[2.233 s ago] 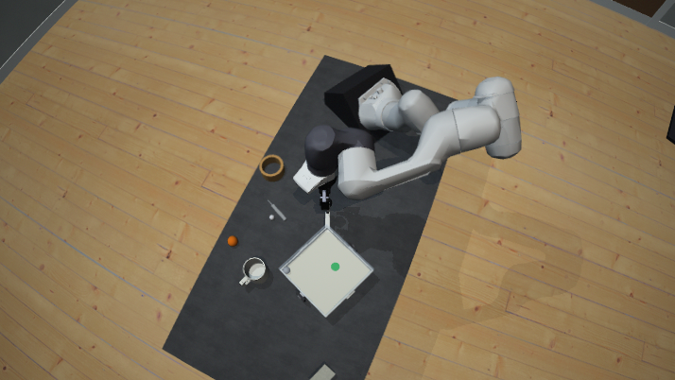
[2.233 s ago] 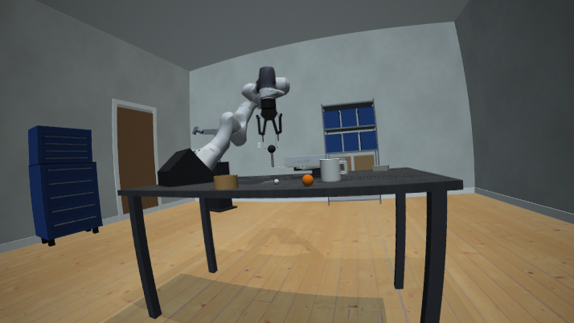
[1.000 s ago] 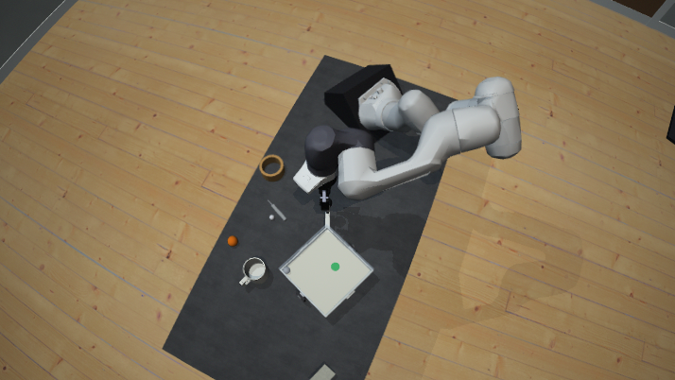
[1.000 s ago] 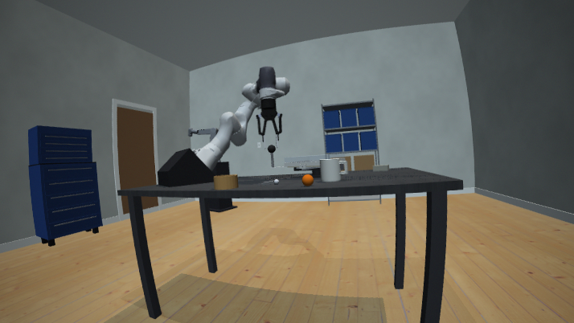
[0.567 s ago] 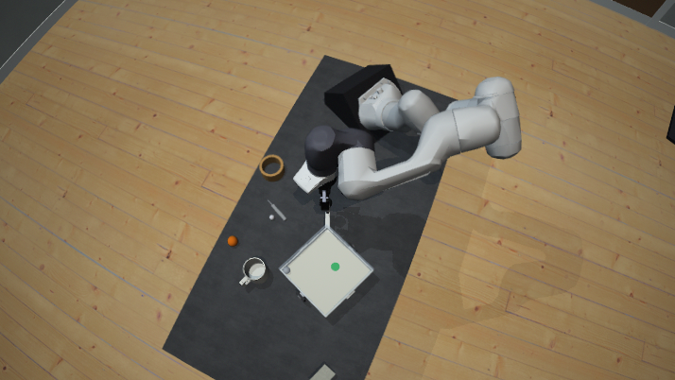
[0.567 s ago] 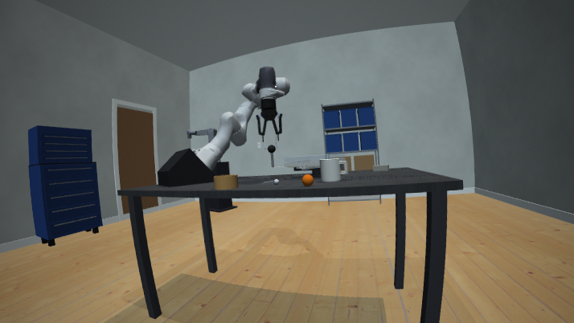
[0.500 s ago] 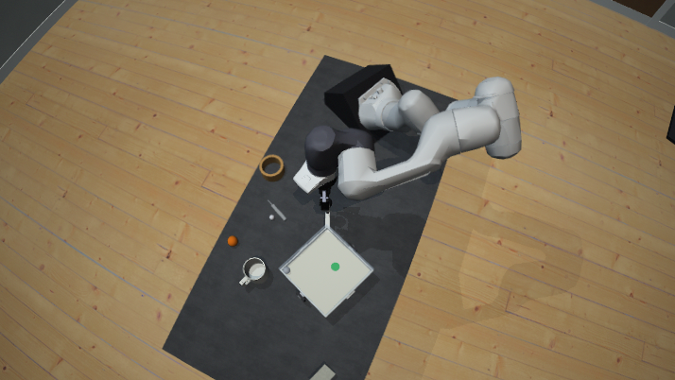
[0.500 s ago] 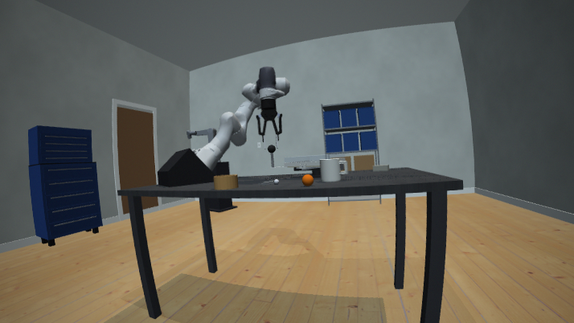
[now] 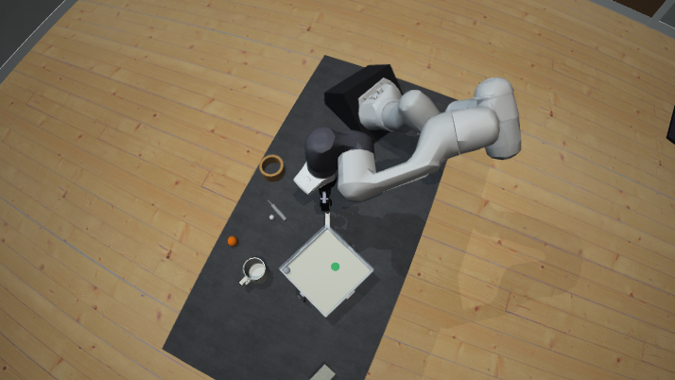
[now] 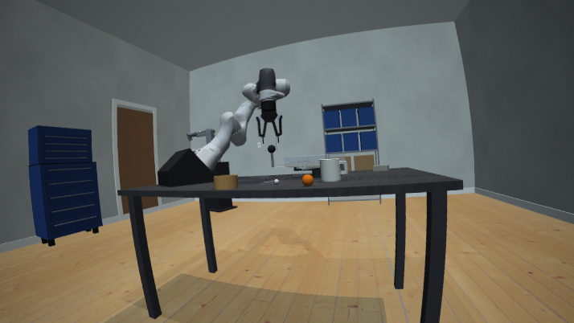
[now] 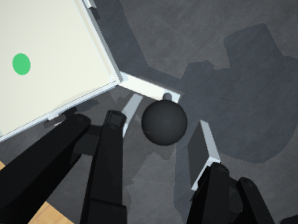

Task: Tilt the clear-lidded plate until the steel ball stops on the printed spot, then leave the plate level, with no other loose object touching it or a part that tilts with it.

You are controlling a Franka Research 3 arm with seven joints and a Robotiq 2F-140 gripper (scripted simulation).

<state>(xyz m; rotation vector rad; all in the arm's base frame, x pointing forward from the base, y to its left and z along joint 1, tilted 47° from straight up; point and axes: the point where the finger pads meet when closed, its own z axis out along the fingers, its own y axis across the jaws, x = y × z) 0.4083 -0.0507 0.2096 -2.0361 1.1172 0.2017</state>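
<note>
The square clear-lidded plate (image 9: 326, 271) sits on the dark table, with a green printed spot (image 9: 335, 267) near its middle. The steel ball (image 9: 285, 270) rests in the plate's left corner, away from the spot. A white handle (image 9: 327, 218) rises from the plate's far corner and ends in a black knob (image 10: 272, 149). My gripper (image 10: 269, 138) hangs just above that knob, partly open and touching nothing. In the wrist view the knob (image 11: 164, 121) shows between the fingers, below them, beside the plate (image 11: 47, 43) and the spot (image 11: 21, 64).
A white mug (image 9: 253, 270) stands close to the plate's left side. An orange ball (image 9: 232, 241), a small white ball (image 9: 271, 217), a grey rod (image 9: 277, 210) and a tan ring (image 9: 271, 166) lie further left. A black box (image 9: 359, 90) sits at the arm's base.
</note>
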